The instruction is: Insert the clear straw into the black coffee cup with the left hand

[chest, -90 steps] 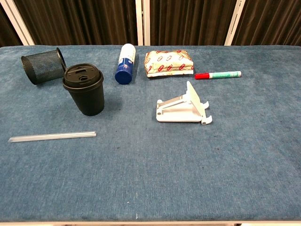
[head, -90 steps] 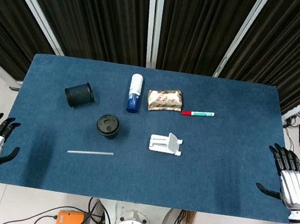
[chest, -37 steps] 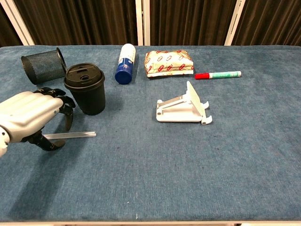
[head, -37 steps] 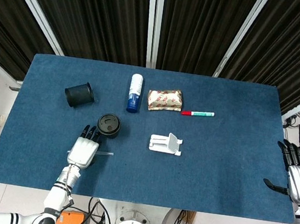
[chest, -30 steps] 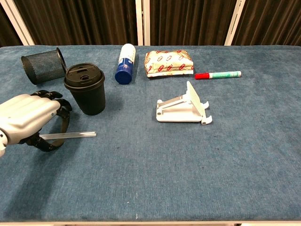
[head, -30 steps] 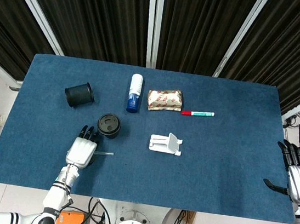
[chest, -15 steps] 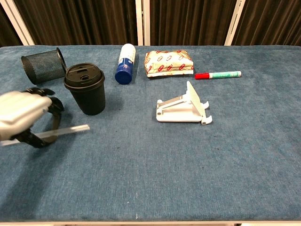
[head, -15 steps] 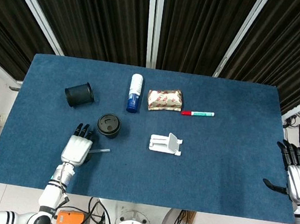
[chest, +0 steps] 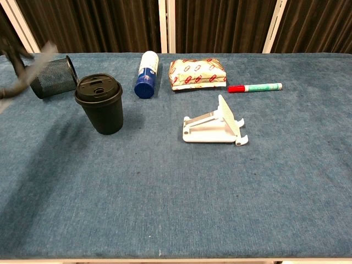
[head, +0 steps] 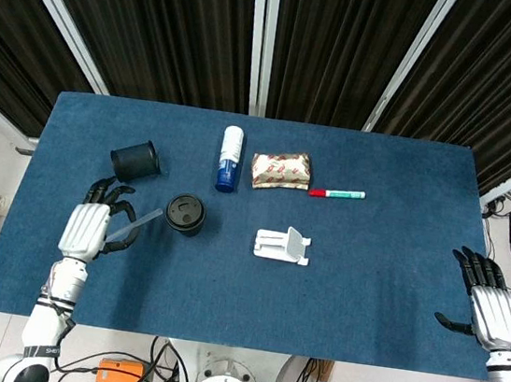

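The clear straw [head: 135, 222] is held clamped in the left robot hand [head: 91, 226], lifted left of the black coffee cup [head: 184, 213]; insertion is not yet done.

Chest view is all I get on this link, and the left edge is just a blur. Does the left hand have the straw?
Observer: Yes. From the head view the left hand holds the clear straw off the table, left of the black coffee cup.
Operator: Which way does the straw point?
Observer: Its free end slants toward the cup and stops short of the lid.
Operator: And the right hand? I see nothing of it.
Observer: The right hand is at the table's far right edge, fingers spread, holding nothing.
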Controlling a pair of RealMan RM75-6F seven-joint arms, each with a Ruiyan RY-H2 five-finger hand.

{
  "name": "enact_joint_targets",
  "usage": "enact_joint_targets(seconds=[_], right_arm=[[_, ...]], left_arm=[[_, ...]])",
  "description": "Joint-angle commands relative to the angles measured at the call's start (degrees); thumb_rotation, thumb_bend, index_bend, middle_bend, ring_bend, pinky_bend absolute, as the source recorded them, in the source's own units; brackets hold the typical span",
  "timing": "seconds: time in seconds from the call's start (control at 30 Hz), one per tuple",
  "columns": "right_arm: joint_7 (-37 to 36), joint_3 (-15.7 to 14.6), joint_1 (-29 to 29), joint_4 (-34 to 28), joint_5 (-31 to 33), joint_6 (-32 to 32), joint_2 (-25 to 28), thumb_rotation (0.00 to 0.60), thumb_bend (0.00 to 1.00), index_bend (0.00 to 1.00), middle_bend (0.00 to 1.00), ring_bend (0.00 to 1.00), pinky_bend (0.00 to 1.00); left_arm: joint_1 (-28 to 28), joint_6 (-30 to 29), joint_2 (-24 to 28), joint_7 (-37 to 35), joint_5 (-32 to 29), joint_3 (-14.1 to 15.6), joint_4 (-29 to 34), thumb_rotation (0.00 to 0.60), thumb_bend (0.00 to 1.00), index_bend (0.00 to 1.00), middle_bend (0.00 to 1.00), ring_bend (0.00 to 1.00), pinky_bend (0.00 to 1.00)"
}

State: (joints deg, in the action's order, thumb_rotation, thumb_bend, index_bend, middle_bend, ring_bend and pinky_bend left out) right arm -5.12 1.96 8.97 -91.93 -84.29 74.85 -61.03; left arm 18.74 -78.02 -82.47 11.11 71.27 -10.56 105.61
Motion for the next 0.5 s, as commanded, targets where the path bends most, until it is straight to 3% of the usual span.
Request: enact_joint_targets(seconds=[0.03, 0.37, 0.5], right_arm=[[0.16, -0.03, 0.0, -0.11, -0.02, 0.04, 0.0, 0.6, 0.22, 0.0, 0.07, 0.0, 0.02], [0.47, -0.24, -0.47, -0.52, 0.23, 0.52, 0.29, 0.6, 0.22, 0.0, 0.07, 0.0, 0.02], [0.48, -0.29, -0.59, -0.58, 0.39, 0.54, 0.34, 0.6, 0.22, 0.0, 0.07, 0.0, 0.02]], left_arm=[[0.54, -0.32, 0.87, -18.85, 3.12, -6.62, 2.82, 0.6, 0.3, 0.57, 0.23, 0.02, 0.0], [7.95, 7.37, -7.67, -36.24, -2.67, -13.43, -1.91, 0.6, 0.31, 0.57, 0.22, 0.0, 0.0], [9.5, 9.35, -10.14, -39.29, -5.05, -14.3, -3.88, 0.6, 0.31, 0.57, 0.22, 0.0, 0.0]])
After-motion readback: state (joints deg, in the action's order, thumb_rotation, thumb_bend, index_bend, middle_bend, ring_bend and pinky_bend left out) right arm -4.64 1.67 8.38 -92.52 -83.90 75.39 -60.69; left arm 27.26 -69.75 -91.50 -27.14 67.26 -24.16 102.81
